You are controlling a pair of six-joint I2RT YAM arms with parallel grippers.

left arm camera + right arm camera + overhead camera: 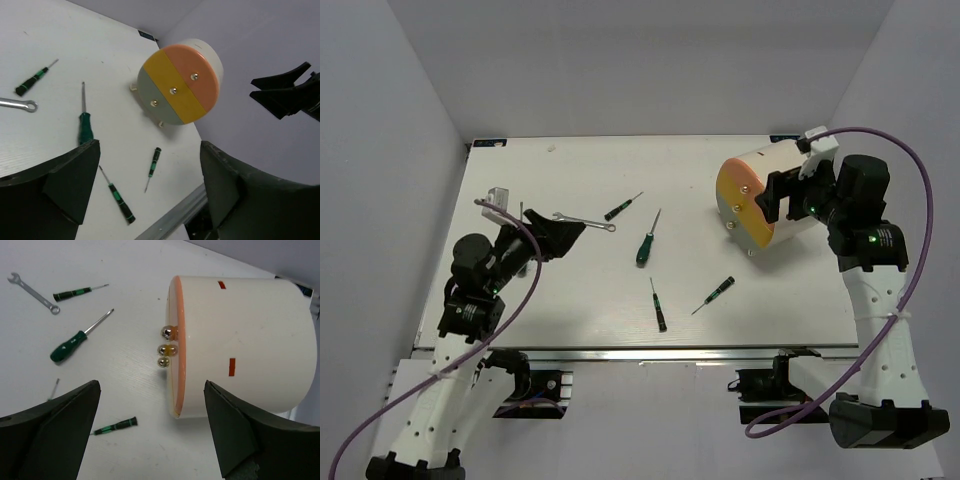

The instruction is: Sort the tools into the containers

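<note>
No readable text, brand or number, drum (pixel 260 325) wall carries only two plain red marks (pixel 232 366)

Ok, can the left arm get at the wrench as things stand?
Probably yes. The left gripper is open and hangs high above the table, away from the wrench, which lies flat with nothing on top of it. The nearest screwdriver lies apart from it, so the way looks free.

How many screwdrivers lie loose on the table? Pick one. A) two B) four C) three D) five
D: five show on the table: the far screwdriver beside the wrench, the large screwdriver, the near-left screwdriver, the near-right screwdriver and one partly hidden behind the left gripper.
</note>
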